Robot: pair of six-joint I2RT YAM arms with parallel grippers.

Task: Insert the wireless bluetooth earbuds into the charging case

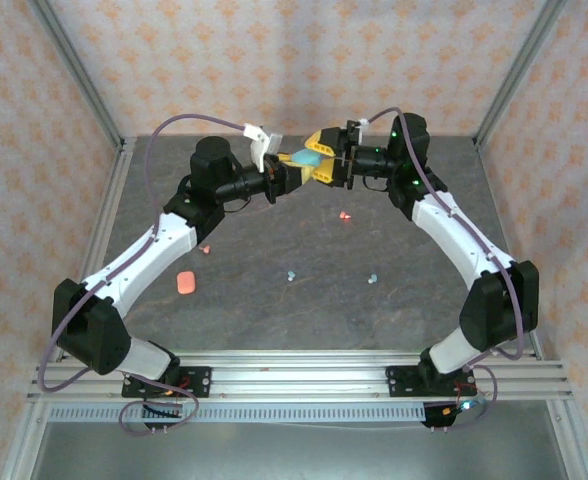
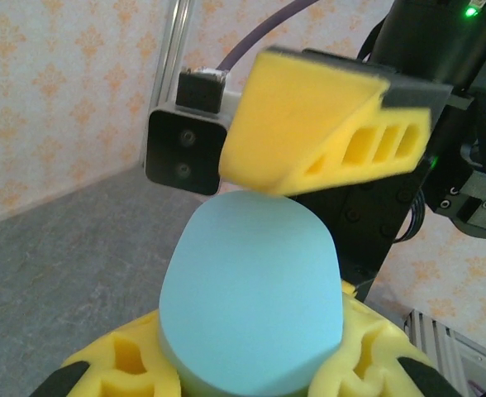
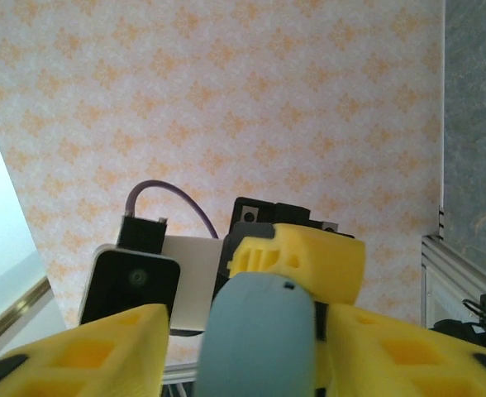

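Okay, handover in mid-air at 12 o'clock above the desk. Your left claw is clamped on the blue charging case. Your right claw stands open around it, with gaps on both sides. Back the right arm straight off so no finger clips the case. Then hold it level in the left, opening toward the free claw. I can't tell whether the lid is open.

Count:
- Two cases: the blue one is held and the salmon-pink case lies at 8 o'clock.
- Two blue earbuds, loose at 6 and 5 o'clock.
- Two pink earbuds, loose at 2 and 9 o'clock.
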